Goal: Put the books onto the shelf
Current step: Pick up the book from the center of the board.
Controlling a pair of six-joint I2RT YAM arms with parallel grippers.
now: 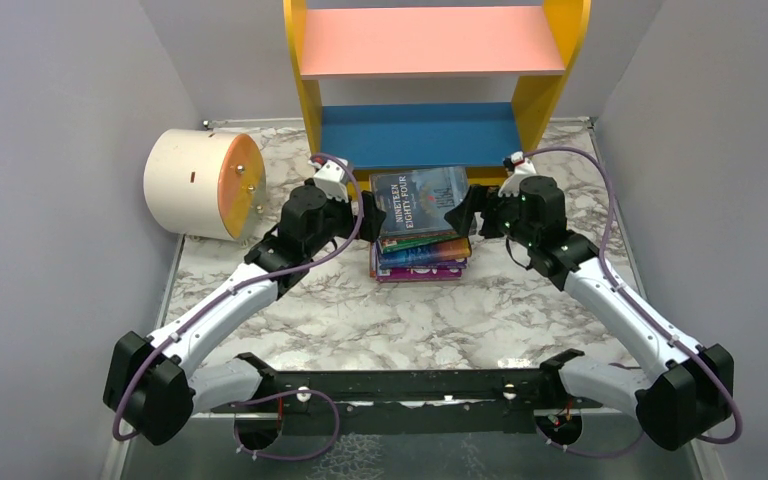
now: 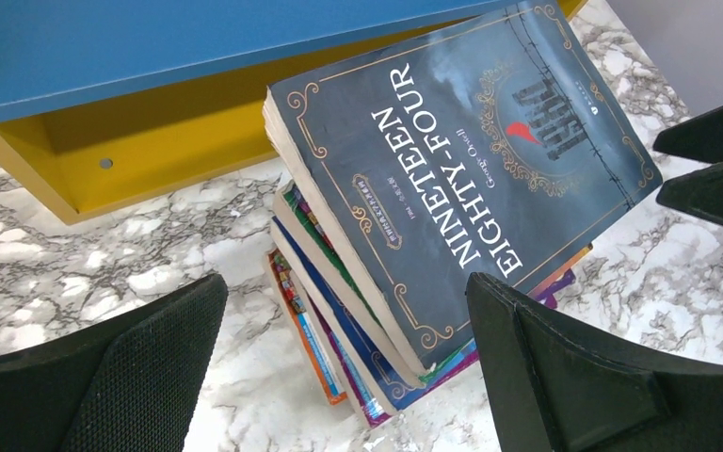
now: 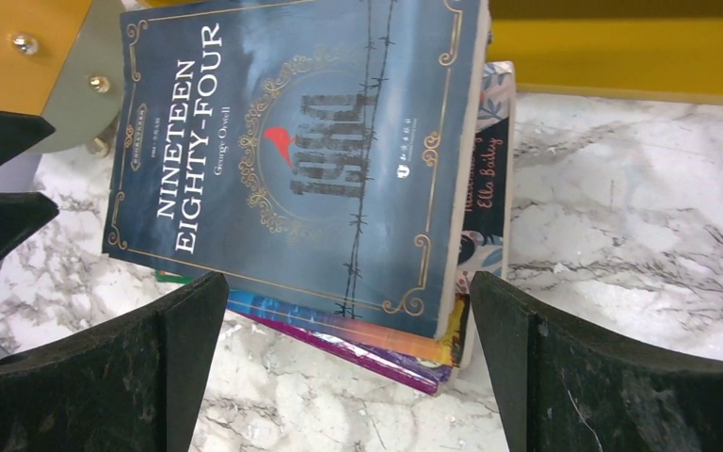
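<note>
Evidently the stack of paperbacks (image 1: 418, 250) lies flat on the marble table (image 1: 360, 310) so that it can be taken from both sides at once: it sits directly between the two grippers, with the dark blue Nineteen Eighty-Four (image 1: 420, 198) on top, skewed and overhanging the green, blue, orange and purple covers beneath. The left gripper (image 2: 346, 292) stands at the pile's left edge with its jaws spread wide and nothing in them; in its wrist view the books' page ends lie just ahead, in the gap between its fingers. The right gripper (image 3: 344, 292) mirrors it at the opposite edge, equally wide and empty, with the top book's long side just in front of it. Whether either one touches a cover I cannot tell. My guess is that this facing pose prepares a squeeze or lift from both sides. Just beyond both grippers, on the far side of the pile, stands the shelf (image 1: 550, 70), its blue lower board (image 1: 420, 135) bare. A cream cylinder (image 1: 190, 180) lies outward of the left gripper, well apart.
</note>
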